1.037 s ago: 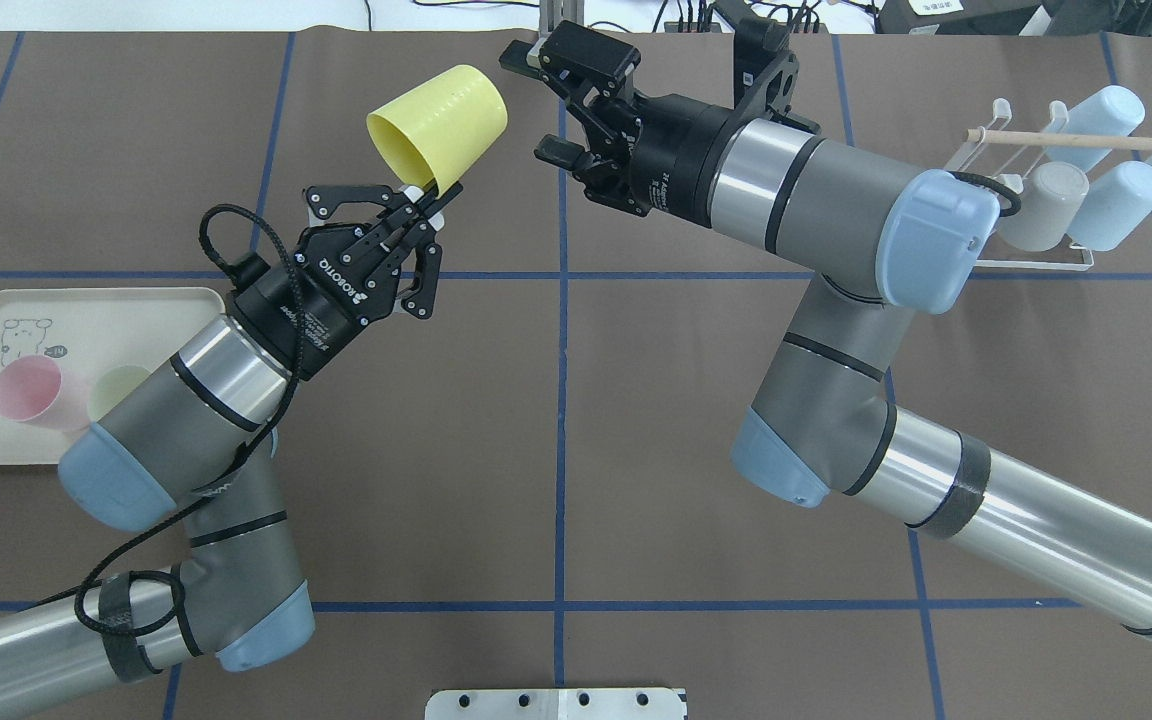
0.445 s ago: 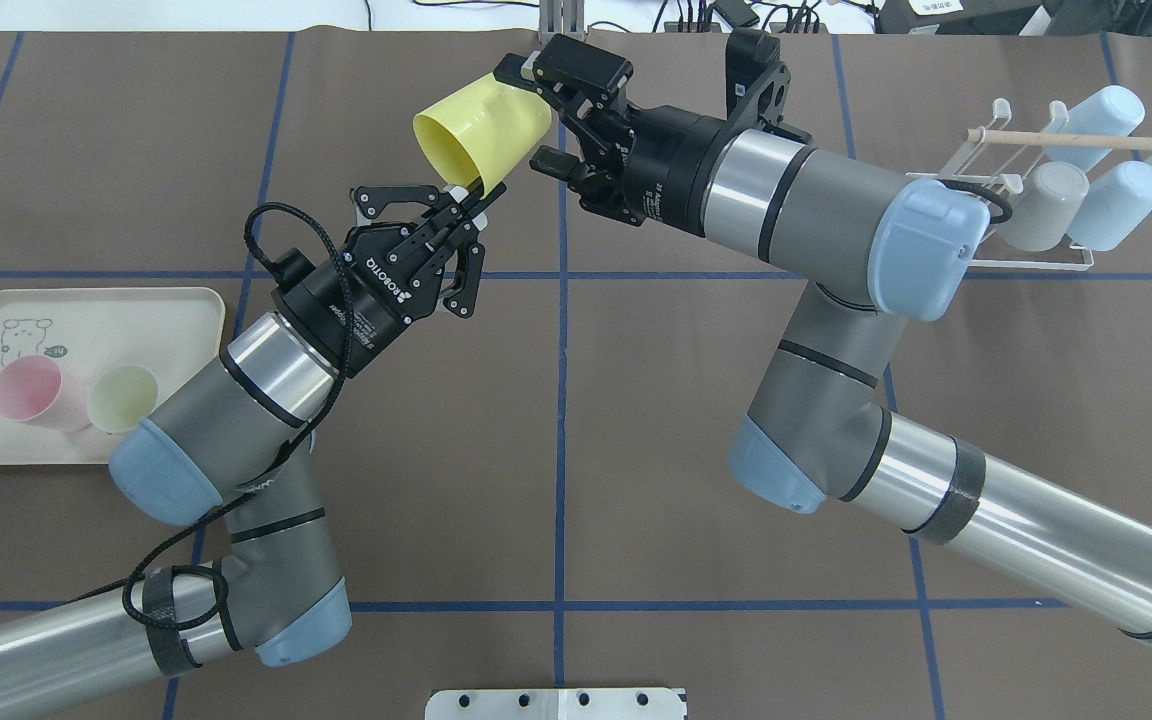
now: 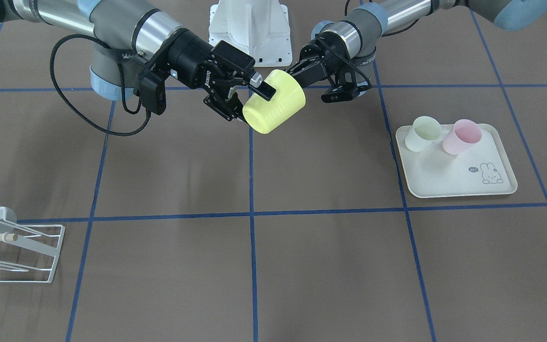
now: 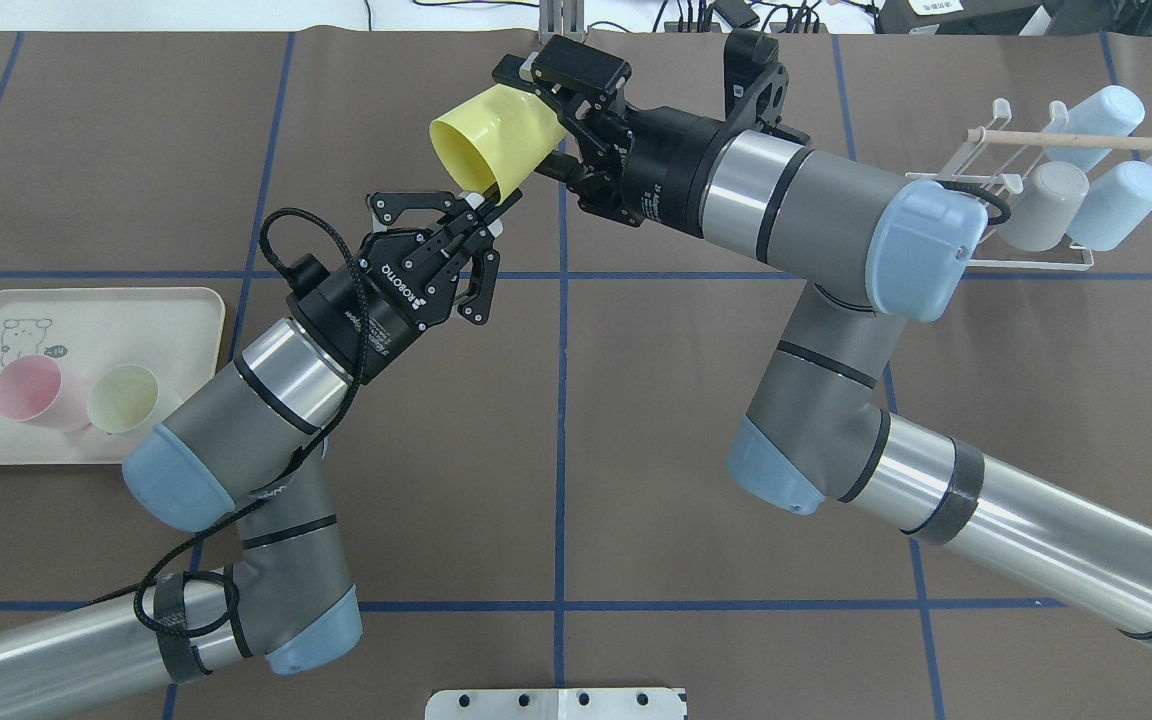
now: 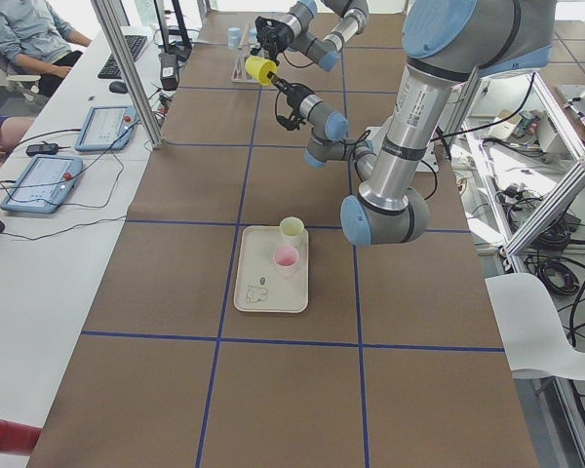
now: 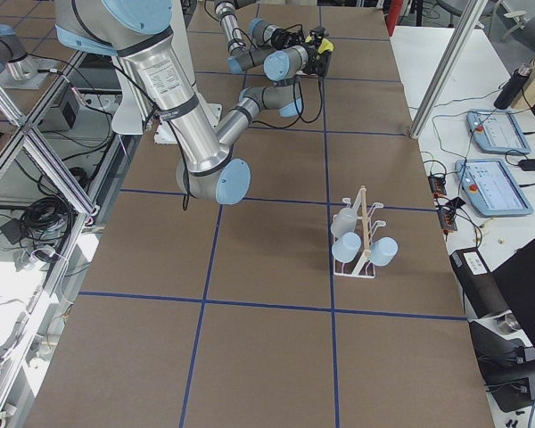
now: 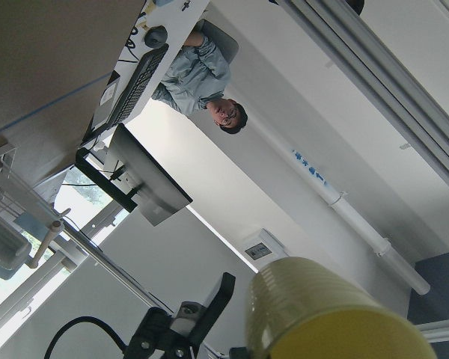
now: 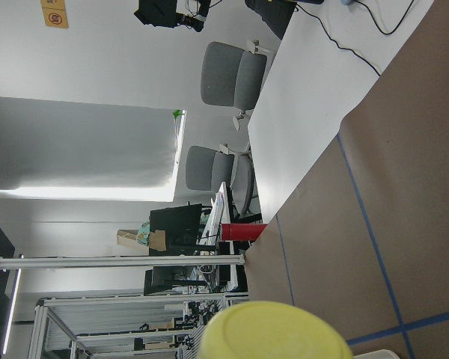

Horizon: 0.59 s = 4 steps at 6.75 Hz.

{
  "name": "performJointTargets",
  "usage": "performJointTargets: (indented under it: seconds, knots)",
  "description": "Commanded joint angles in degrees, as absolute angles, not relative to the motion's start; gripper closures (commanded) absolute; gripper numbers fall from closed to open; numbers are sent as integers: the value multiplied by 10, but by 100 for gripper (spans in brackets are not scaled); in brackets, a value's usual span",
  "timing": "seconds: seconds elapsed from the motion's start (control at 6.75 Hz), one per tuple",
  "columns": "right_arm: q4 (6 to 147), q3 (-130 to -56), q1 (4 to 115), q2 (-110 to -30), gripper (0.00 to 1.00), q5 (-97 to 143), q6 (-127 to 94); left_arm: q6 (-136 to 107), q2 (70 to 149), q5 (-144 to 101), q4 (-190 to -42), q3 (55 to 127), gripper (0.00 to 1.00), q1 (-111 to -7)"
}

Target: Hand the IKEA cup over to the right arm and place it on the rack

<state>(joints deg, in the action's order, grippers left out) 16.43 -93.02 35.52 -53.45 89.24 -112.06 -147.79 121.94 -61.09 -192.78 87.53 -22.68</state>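
The pale-yellow plastic cup (image 4: 491, 140) is held in the air above the far middle of the brown, blue-gridded bench (image 4: 636, 420). It is tilted, with its open mouth turned toward the robot's left side. Its rim is pinched between the closed fingers of the black two-finger left gripper (image 4: 483, 208). The black two-finger right gripper (image 4: 536, 120) is set round the cup's closed end with its jaws spread, one finger over the wall and one under it. Whether the pads have met the plastic cannot be told.

The step in hand is judged to be the hand-over.

- **Grasp:** The right gripper's jaws should be closed squarely across the wall, and well up from the base. The cup tapers, so a shallow pinch at the narrow end could squeeze it out. Only moderate force is called for, as the thin plastic is likely to flex.
- **Release:** The left gripper should be opened only once that grasp is firm. It should then be drawn back along its own axis, so that the finger inside the mouth is not dragged against the rim.
- **Placing:** The small white wire rack with a thin wooden rod (image 4: 1086, 140) stands well apart, on the robot's right. Two pale-blue cups and a grey one are already hung on it, so a bare prong should be chosen.
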Motion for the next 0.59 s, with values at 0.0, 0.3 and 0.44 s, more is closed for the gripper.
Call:
performJointTargets:
  seconds: [0.0,0.3,0.44]
  knots:
    - [164,-929,355,-534,4,893,-1121,-1462,1229,-611,-1928,875,100,-220]
    - [164,-929,354,-534,9,893,-1121,-1458,1230,-611,-1929,875,100,-218]
    - [164,-929,354,-534,57,892,-1138,-1458,1228,-612,-1932,875,100,-218]
